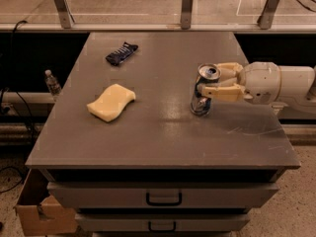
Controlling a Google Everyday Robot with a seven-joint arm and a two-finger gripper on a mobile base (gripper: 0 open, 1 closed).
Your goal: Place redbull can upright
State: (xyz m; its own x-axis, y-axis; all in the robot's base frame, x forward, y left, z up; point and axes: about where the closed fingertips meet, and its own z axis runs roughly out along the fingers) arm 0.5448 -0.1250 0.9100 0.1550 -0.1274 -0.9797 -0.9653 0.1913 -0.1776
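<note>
The redbull can (200, 104) stands upright on the counter (163, 137), right of centre. The pincer (209, 79) reaches in from the right edge and clasps the can's upper part. A sponge (111, 102) lies left of the can; a wrapper (121, 53) lies behind the sponge, near the rear edge.

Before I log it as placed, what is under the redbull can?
The grey table top: the redbull can stands upright on it, the gripper shut around its upper part. The can's lower edge is in view, resting on the table top.
</note>
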